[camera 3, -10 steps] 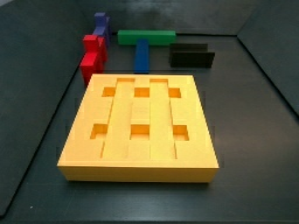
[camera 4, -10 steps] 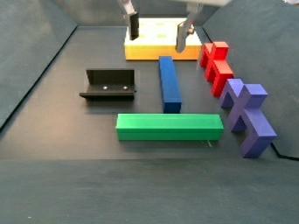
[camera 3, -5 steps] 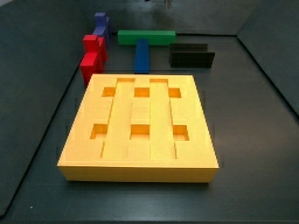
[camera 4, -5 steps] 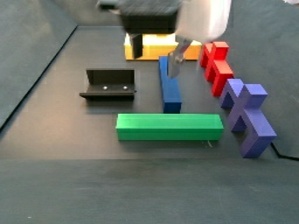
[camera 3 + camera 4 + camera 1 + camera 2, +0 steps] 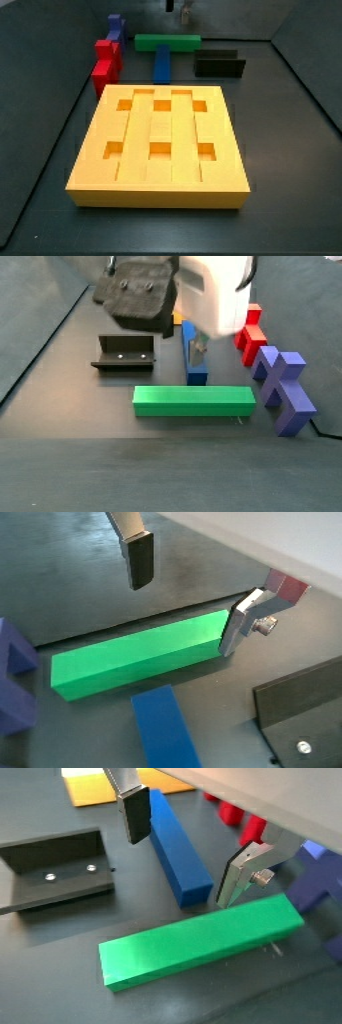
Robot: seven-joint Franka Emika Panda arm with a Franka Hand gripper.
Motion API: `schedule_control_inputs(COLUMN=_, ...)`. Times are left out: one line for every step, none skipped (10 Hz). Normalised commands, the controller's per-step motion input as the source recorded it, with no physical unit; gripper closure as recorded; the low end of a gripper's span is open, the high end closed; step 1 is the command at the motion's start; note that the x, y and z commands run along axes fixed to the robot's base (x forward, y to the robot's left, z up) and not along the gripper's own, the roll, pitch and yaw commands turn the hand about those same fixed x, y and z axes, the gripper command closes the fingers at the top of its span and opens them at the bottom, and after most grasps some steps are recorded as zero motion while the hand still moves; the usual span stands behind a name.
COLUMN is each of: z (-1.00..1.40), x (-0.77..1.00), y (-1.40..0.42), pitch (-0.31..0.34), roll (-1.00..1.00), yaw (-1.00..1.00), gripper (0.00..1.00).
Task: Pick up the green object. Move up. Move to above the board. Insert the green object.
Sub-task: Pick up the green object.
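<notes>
The green object point(image 5: 193, 400) is a bright green bar lying flat on the dark floor, crosswise at the end of the blue bar point(image 5: 195, 366). It also shows far back in a side view point(image 5: 167, 42) and in both wrist views point(image 5: 134, 657) point(image 5: 201, 941). The board point(image 5: 160, 140) is a big orange-yellow block with grooves and square holes. My gripper point(image 5: 187, 351) is open and empty. It hangs above the blue bar's end, just short of the green object point(image 5: 190, 592) point(image 5: 187, 845). Both fingers hang well above the floor.
The black fixture point(image 5: 124, 353) stands beside the blue bar, and also shows in a wrist view point(image 5: 54, 868). Red pieces point(image 5: 249, 331) and purple pieces point(image 5: 283, 381) line the other side. Dark walls ring the floor.
My gripper has turned and come almost straight down. The pieces have not moved.
</notes>
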Motion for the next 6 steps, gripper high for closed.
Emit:
schedule_control_inputs(z=-0.28, x=-0.02, y=0.33, pitch=-0.053, roll=-0.3, yaw=-0.43, gripper=0.0)
schedule_control_inputs(z=-0.17, x=-0.01, y=0.44, pitch=-0.011, roll=-0.29, yaw=-0.33, gripper=0.0)
schedule_control_inputs(z=-0.14, x=0.0, y=0.43, pitch=0.0, roll=-0.25, yaw=-0.34, gripper=0.0)
schedule_control_inputs(z=-0.13, x=-0.07, y=0.37, pitch=-0.011, roll=-0.23, yaw=-0.38, gripper=0.0)
schedule_control_inputs(z=-0.09, x=0.0, y=0.0, pitch=0.0, roll=-0.01, yaw=-0.1, gripper=0.0)
schedule_control_inputs(z=-0.02, x=0.0, y=0.0, pitch=0.0, roll=0.0, yaw=-0.02, gripper=0.0)
